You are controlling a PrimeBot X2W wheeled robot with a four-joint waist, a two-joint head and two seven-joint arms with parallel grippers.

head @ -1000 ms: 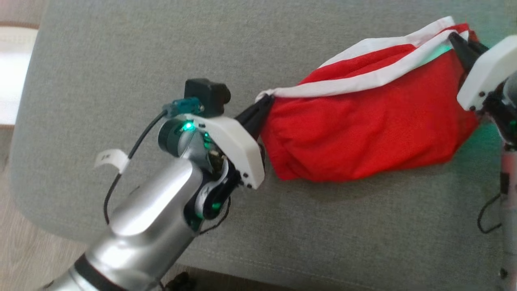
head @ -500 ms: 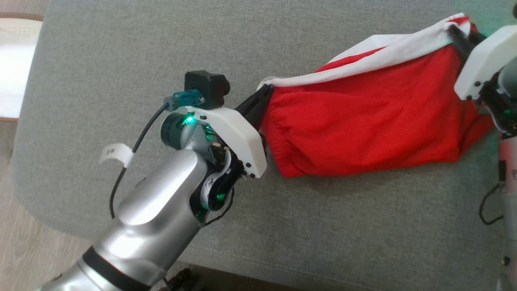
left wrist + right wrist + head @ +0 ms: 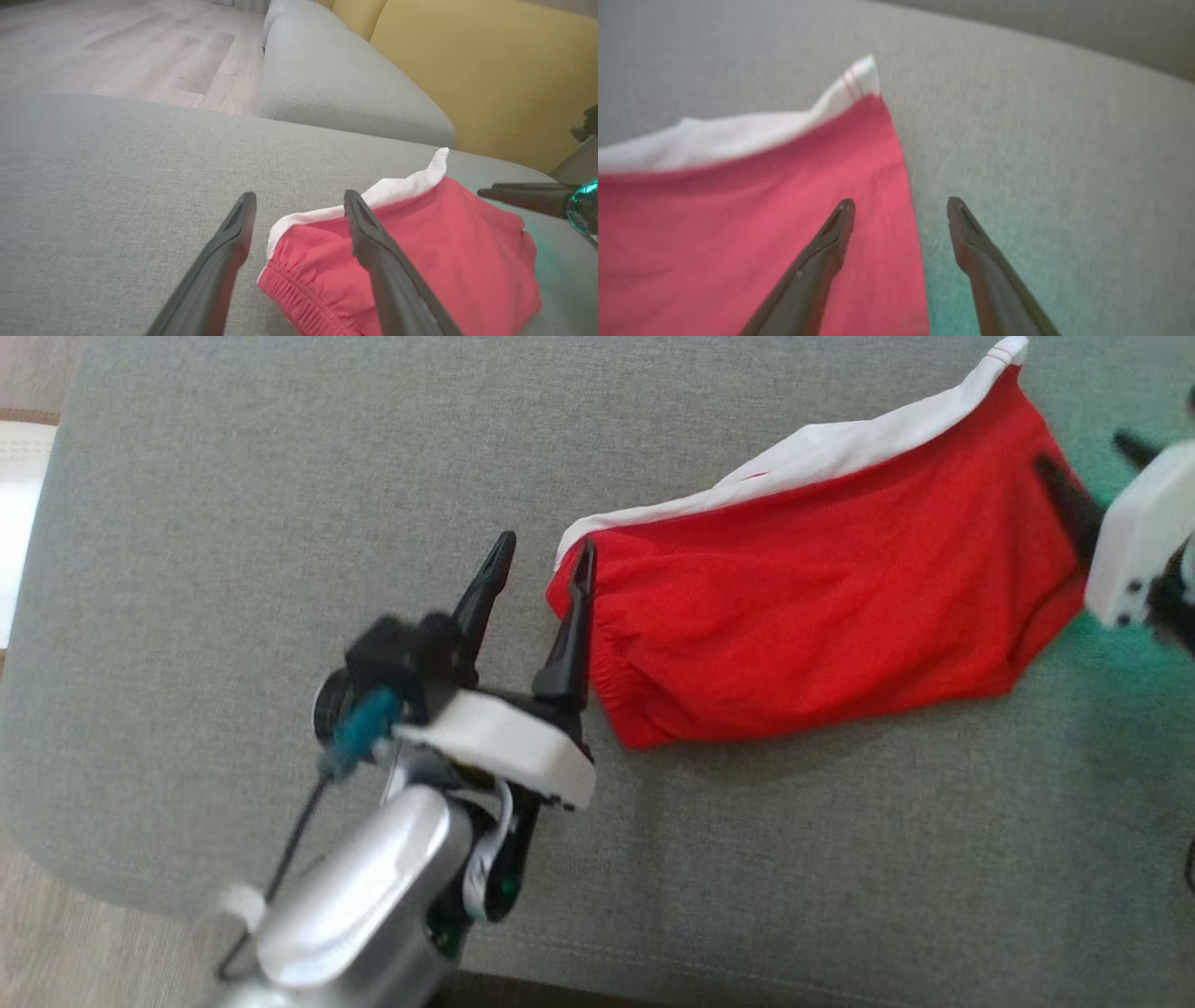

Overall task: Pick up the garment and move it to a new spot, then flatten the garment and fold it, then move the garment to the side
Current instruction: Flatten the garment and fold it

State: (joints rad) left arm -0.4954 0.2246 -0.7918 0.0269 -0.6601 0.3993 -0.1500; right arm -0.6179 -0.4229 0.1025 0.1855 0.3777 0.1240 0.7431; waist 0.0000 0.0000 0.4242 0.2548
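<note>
Loosely spread, the red shorts [image 3: 803,607] with a white band [image 3: 822,453] lie far right on the grey sofa cushion [image 3: 233,523]. The left gripper [image 3: 545,543] straddles their left corner and the right gripper [image 3: 901,201] their right edge, both wide open and empty.

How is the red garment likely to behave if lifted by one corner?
Probably floppy: the red garment lies wrinkled and slack on the cushion, so it should sag. Likely light, since the cloth looks thin. Unlikely to roll; the woven cushion may grip it.
</note>
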